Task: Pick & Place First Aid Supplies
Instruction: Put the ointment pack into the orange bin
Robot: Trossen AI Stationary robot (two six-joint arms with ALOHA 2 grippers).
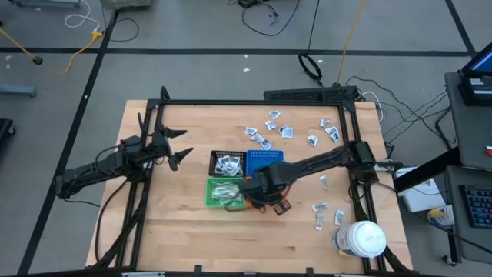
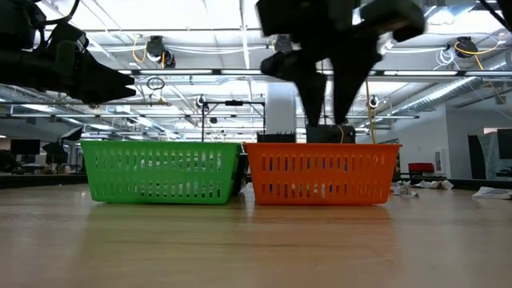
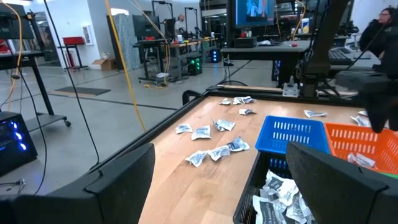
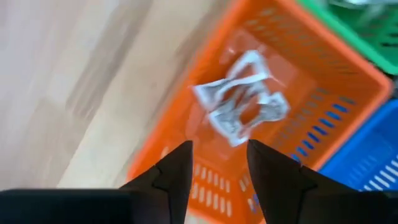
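Observation:
Small white wrapped packets (image 4: 242, 102) lie crumpled on the floor of the orange bin (image 4: 323, 81). My right gripper (image 4: 219, 146) hangs open straight above that bin, fingers pointing down, nothing between them; the low view shows it (image 2: 328, 108) clear of the bin's rim (image 2: 320, 146). More packets fill the black bin (image 1: 228, 163) and the green bin (image 1: 223, 192). Loose packets (image 1: 269, 129) lie scattered on the table's far right part, a few more (image 1: 319, 209) near the right edge. My left gripper (image 1: 183, 145) waits open at the table's left side, held level above the table.
Four small bins stand together at the table's middle: black, blue (image 1: 265, 159), green and orange (image 1: 281, 206). A large white round jar (image 1: 361, 238) lies at the near right corner. A black frame (image 1: 254, 101) borders the table.

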